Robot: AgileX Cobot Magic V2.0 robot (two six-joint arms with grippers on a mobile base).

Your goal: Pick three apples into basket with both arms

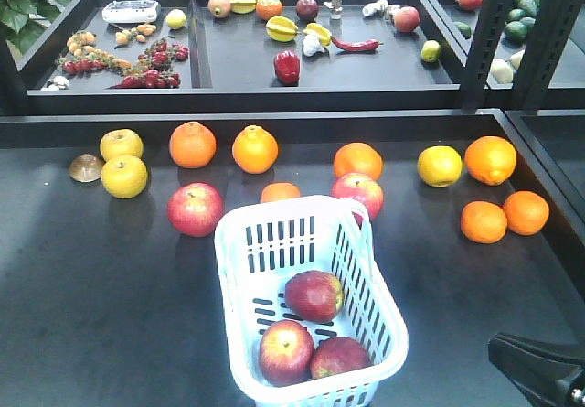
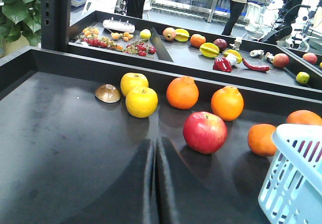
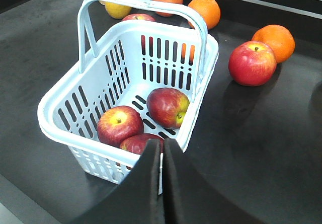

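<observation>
with three apples (image 1: 313, 295) resting in the basket (image 1: 239, 245) at lower centre, task appears complete; my left claw (image 2: 155, 156) and right claw (image 3: 162, 156) are closed, holding nothing.

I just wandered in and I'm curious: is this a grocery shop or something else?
More likely a robot test lab set up like a produce stand: fruit lies loose on black trays, a shopping basket holds apples, and equipment racks and standing people show in the left wrist view.
</observation>
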